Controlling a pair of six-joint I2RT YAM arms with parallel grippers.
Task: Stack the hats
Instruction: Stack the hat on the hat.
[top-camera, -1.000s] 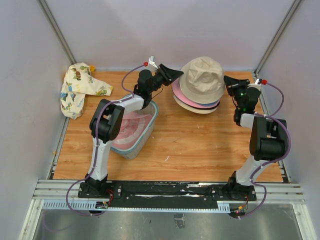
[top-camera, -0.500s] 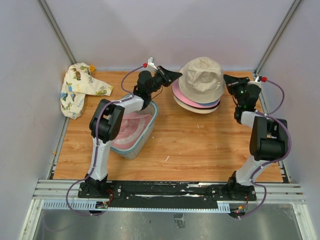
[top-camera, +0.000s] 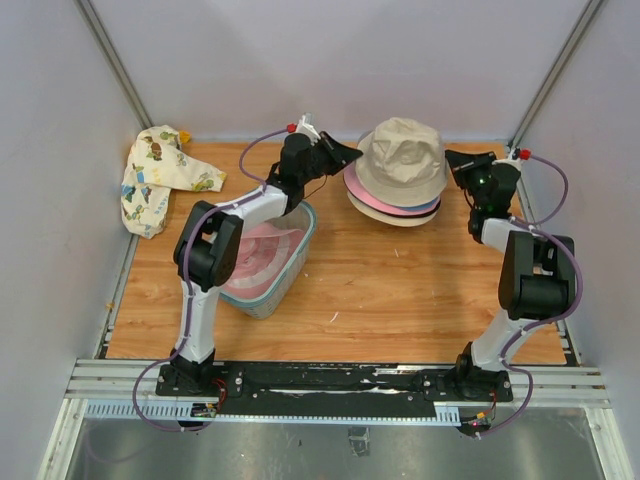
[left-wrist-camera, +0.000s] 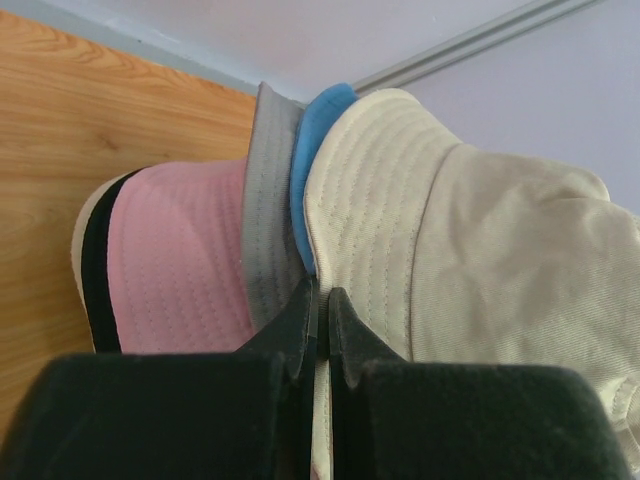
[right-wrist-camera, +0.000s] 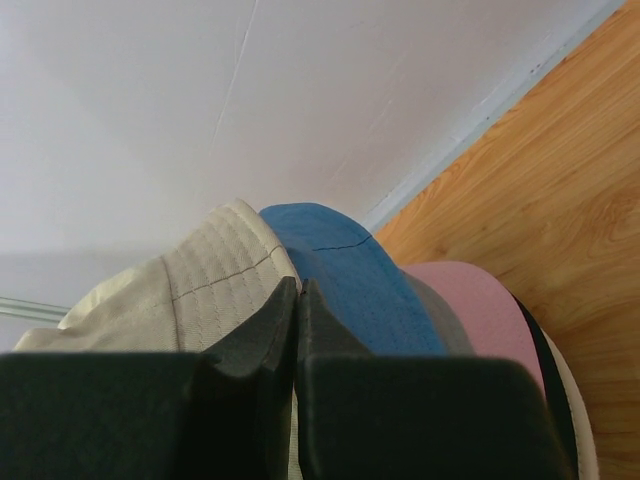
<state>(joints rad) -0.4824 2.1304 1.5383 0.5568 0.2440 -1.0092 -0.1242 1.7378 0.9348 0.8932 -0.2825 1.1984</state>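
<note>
A pile of hats lies at the back middle of the table. The beige hat (top-camera: 403, 155) is on top, over teal (right-wrist-camera: 340, 260), grey (left-wrist-camera: 265, 200), pink (top-camera: 362, 195) and cream (top-camera: 390, 218) brims. My left gripper (top-camera: 352, 150) is shut on the left edge of the beige hat's brim (left-wrist-camera: 370, 200), its tips (left-wrist-camera: 322, 300) pinching the fabric. My right gripper (top-camera: 452, 160) is shut on the right edge of the same brim (right-wrist-camera: 215, 270), with its tips (right-wrist-camera: 298, 290) against the teal brim.
A blue-grey mesh basket (top-camera: 300, 250) with pink fabric inside stands under the left arm. A cream cartoon-print cloth (top-camera: 160, 175) lies at the back left corner. The back wall is close behind the pile.
Both grippers have shifted slightly and the left one has closed on the beige hat's brim. The right wrist has moved a little toward the back. The hat pile has stayed in place.
</note>
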